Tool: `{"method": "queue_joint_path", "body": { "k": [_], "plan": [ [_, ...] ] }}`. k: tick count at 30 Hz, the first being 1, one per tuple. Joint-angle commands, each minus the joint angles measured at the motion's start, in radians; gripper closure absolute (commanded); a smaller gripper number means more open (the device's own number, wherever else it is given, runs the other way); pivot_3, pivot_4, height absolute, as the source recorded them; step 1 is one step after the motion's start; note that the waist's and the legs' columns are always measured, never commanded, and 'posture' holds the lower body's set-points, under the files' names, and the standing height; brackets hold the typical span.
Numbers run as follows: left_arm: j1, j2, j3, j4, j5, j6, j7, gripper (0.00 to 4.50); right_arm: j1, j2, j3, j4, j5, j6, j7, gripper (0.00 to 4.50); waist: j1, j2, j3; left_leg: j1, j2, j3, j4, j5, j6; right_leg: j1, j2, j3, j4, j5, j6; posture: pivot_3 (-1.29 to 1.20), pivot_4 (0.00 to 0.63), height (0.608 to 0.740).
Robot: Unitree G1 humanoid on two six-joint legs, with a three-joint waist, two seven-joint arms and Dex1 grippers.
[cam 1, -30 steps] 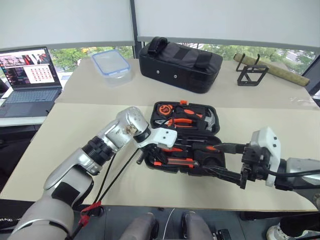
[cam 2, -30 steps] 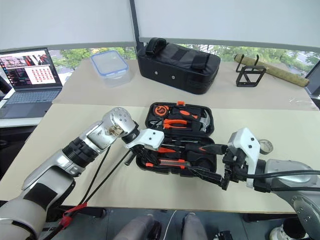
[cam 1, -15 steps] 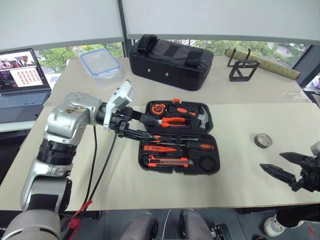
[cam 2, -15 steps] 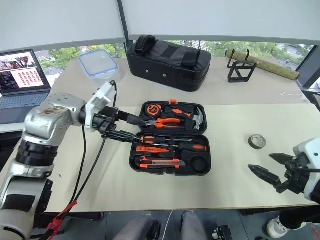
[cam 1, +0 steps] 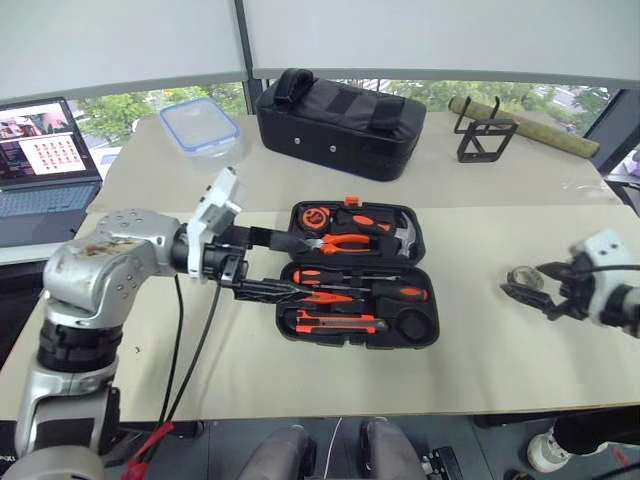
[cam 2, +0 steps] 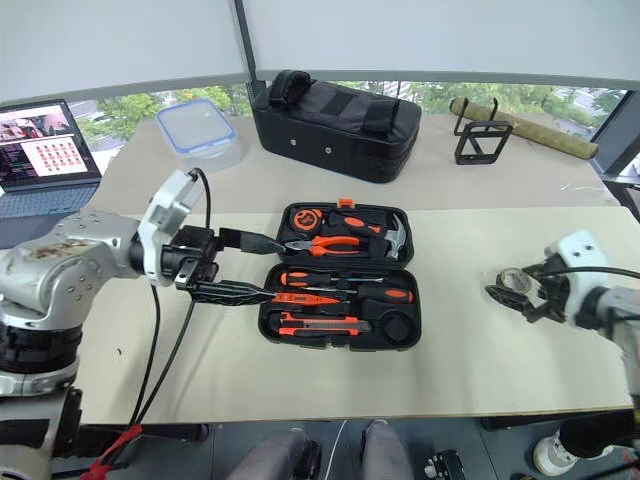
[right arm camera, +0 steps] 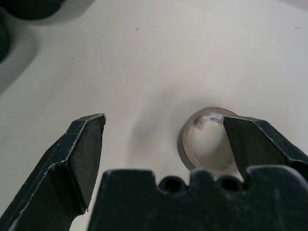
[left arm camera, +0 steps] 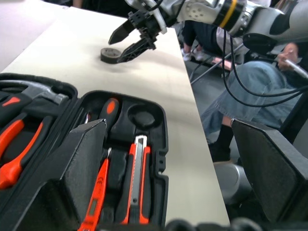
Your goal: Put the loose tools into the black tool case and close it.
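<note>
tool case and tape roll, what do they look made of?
Tool case: looks like hard black moulded plastic, matte, with shaped tool slots and a small orange latch. Tape roll: dark grey band, likely vinyl or cloth tape; pale, slightly glossy inner ring, perhaps a plastic or card core.

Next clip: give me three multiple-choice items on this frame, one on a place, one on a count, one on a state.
1. Where does the tape roll lie?
A. on the table right of the tool case
B. in the case's round slot
C. on the laptop

2. How many end effectors stand open?
A. none
B. one
C. two

3. The tool case is:
A. latched shut
B. open flat
C. half closed

Key: 1 A, the roll lies on bare table by the right end effector; 2 C, left end effector also spread; 3 B, tools inside show.
</note>
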Motion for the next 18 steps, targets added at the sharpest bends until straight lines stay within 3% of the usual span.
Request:
{"method": "queue_joint_path", "body": {
  "k": [1, 7, 13, 16, 18],
  "plan": [
    [0.012, 0.028, 0.010, -0.041, -0.001, -0.040, 0.016, 0.00, -0.068, 0.021, 0.037, 0.123, -0.055, -0.058, 0.009, 0.50, 0.003, 0.000, 0.000, 0.000, 0.000, 0.000, 0.000, 0.000, 0.000, 0.000, 0.000, 0.000, 0.000, 0.000, 0.000, 0.00, 0.150, 0.717],
    [0.007, 0.036, 0.004, -0.028, -0.004, -0.063, 0.040, 0.00, -0.074, 0.027, 0.022, 0.121, -0.046, -0.058, 0.044, 2.31, 0.002, 0.000, 0.000, 0.000, 0.000, 0.000, 0.000, -0.001, -0.001, 0.000, 0.000, 0.000, 0.000, 0.000, 0.000, 0.00, 0.150, 0.717],
    [0.003, 0.042, -0.012, -0.014, 0.004, -0.086, 0.039, 0.00, -0.012, -0.002, -0.066, -0.110, 0.095, 0.061, 0.147, 4.46, 0.001, 0.001, 0.000, 0.000, 0.000, 0.000, 0.000, -0.001, -0.003, -0.001, 0.000, 0.000, 0.000, 0.000, 0.000, 0.00, 0.150, 0.717],
    [0.006, 0.046, -0.027, -0.013, 0.007, -0.093, 0.035, 0.00, -0.002, 0.010, -0.083, -0.267, 0.185, 0.180, 0.152, 4.46, -0.001, 0.001, 0.000, 0.000, 0.000, 0.000, 0.000, -0.001, -0.003, -0.001, 0.000, 0.000, 0.000, 0.000, 0.000, 0.00, 0.150, 0.717],
    [0.029, 0.061, -0.057, -0.019, 0.040, -0.129, 0.019, 0.00, -0.002, 0.035, -0.067, -0.483, 0.318, 0.293, 0.157, 4.46, -0.002, 0.001, 0.000, 0.000, 0.001, 0.000, 0.000, -0.001, -0.003, -0.001, 0.001, 0.000, 0.000, 0.000, -0.001, 0.00, 0.150, 0.717]
  ]
}}
